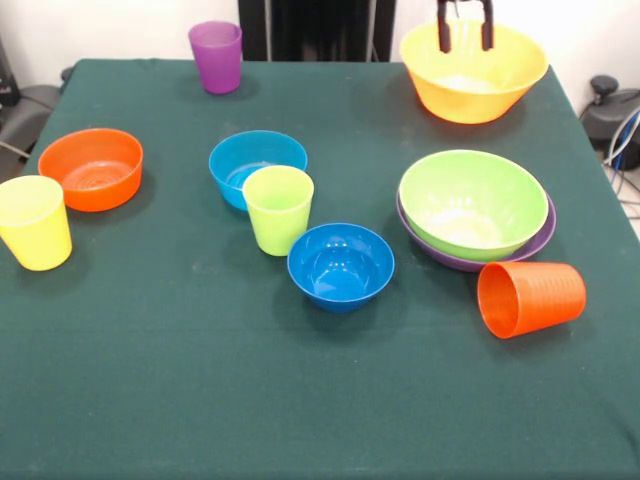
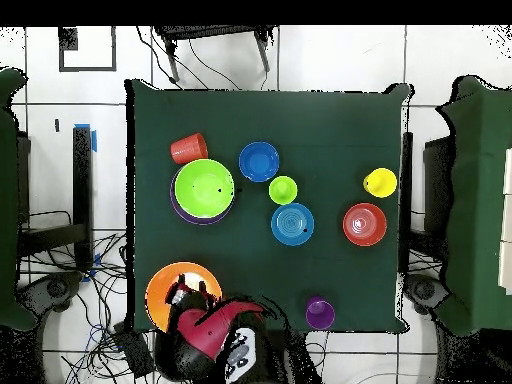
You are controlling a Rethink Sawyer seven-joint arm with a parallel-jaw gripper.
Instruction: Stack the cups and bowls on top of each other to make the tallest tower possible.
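Gripper [image 1: 465, 40] fingers are held apart, empty, over the yellow-orange bowl [image 1: 470, 95] at the table's one o'clock — its rim is best straddled squarely before closing.

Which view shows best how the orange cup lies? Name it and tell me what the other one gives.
The front view. There the orange cup plainly lies on its side, open mouth to the left, just in front of the stacked green and purple bowls. The overhead view shows it only as a small orange shape beside those bowls.
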